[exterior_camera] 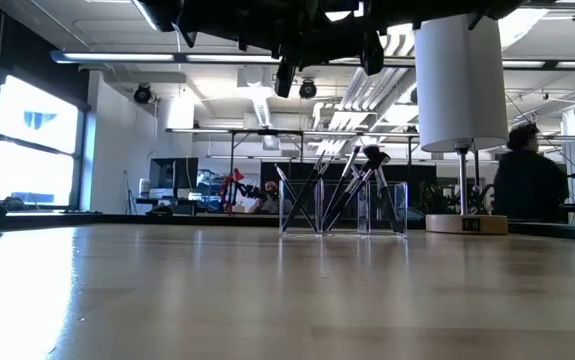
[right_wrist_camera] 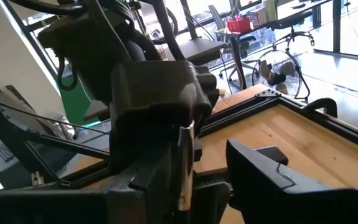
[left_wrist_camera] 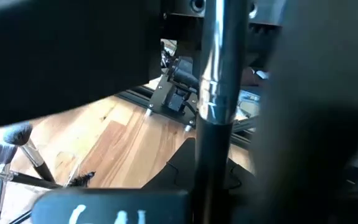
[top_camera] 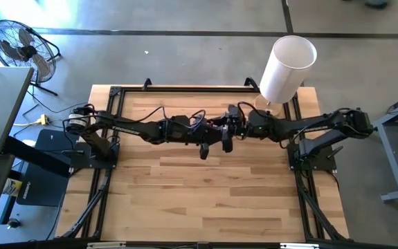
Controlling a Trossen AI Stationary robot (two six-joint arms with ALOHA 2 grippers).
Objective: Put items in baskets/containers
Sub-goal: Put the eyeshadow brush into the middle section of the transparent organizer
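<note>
Both arms meet over the middle of the table's far half. My left gripper [top_camera: 204, 150] is shut on a makeup brush [left_wrist_camera: 218, 93], a dark handle with a silver ferrule. My right gripper [top_camera: 226, 141] faces it at close range and is open, one finger [right_wrist_camera: 258, 167] standing clear beside the brush's pale strip [right_wrist_camera: 183, 167]. The clear plastic container [exterior_camera: 342, 207] stands on the table beneath the arms, with several brushes [exterior_camera: 367, 175] leaning in it, tips up. Some bristle tips [left_wrist_camera: 9, 142] show in the left wrist view. From above the arms hide the container. My left gripper holds the brush by its dark handle [left_wrist_camera: 207, 186], below the silver ferrule. The brush stands up past the fingers, lifted clear of the table. My own gripper body hides the place of contact, so the kind of hold does not show.
A tall white cylinder [top_camera: 288, 68] on a thin post with a wooden base [exterior_camera: 466, 223] stands at the table's far right corner. A black frame rims the table [top_camera: 185, 207], whose near half is bare wood. A person [exterior_camera: 529, 185] sits in the room behind.
</note>
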